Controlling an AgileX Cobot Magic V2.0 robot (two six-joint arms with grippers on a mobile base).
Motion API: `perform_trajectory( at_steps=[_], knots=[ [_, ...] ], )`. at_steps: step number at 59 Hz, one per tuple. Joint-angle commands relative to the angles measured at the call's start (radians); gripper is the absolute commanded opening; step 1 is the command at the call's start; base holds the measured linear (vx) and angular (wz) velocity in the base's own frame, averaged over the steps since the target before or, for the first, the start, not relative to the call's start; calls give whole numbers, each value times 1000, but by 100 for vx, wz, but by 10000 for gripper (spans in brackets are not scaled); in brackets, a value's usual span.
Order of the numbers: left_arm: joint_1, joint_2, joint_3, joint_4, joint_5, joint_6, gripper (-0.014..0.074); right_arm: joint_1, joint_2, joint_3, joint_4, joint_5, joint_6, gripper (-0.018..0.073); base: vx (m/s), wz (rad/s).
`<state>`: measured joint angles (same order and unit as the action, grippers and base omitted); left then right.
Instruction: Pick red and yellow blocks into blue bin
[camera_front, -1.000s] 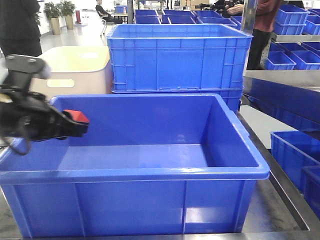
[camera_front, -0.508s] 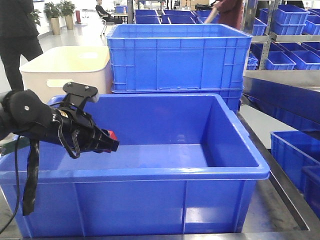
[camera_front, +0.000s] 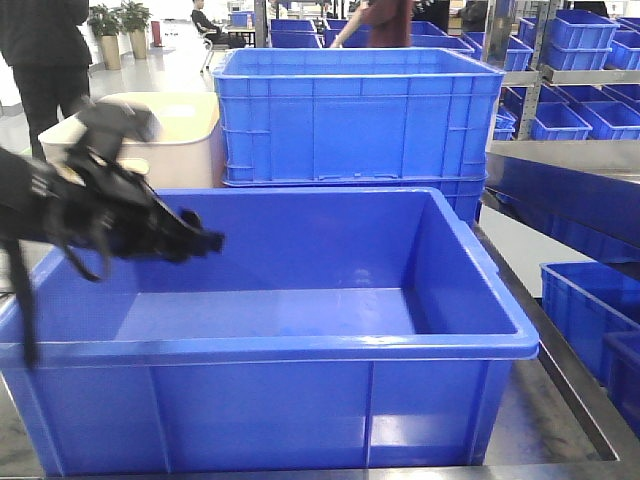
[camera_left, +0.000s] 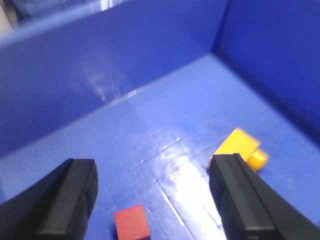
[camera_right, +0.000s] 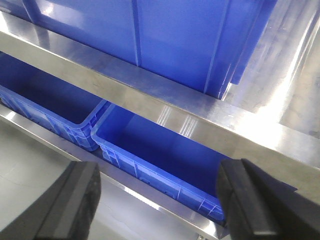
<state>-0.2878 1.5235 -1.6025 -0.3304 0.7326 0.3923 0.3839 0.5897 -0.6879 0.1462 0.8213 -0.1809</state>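
Hovering over large blue plastic bin (camera_front: 300, 345): my left gripper (camera_left: 155, 200) spread wide, empty. Small red cube (camera_left: 132, 222) and yellow studded brick (camera_left: 240, 147) both on bin floor. Right gripper (camera_right: 160, 210) spread, empty, aside. Task looks complete.

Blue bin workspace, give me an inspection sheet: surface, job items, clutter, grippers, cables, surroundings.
Surface: steel bench carrying the blue bin.
Job's things: red block and yellow brick both lie on the bin floor, apart from each other.
Clutter: nothing seen inside the bin besides the blocks.
Grippers: left gripper open and empty above the bin floor; right gripper open and empty, looking at a steel shelf rail and lower blue trays.
Cables: black cables loop along the left arm, with a strap hanging over the bin rim.
Surroundings: ribbed blue crate and cream tub behind; people standing in the background.
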Motion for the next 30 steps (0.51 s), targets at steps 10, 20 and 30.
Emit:
perform_trajectory(
  at_steps=[10,20,30],
  knots=[
    [-8,-327,23,-27,158,-36,593,-1,2,-30,-1,-62,-7,527,0,0],
    [-8,-526,252,-50,128,-35,593,-1,2,-30,-1,-64,-7,527,0,0],
    [-8,-711,499,-50,102,-34,593,-1,2,-30,0,-68,-7,527,0,0]
  ],
)
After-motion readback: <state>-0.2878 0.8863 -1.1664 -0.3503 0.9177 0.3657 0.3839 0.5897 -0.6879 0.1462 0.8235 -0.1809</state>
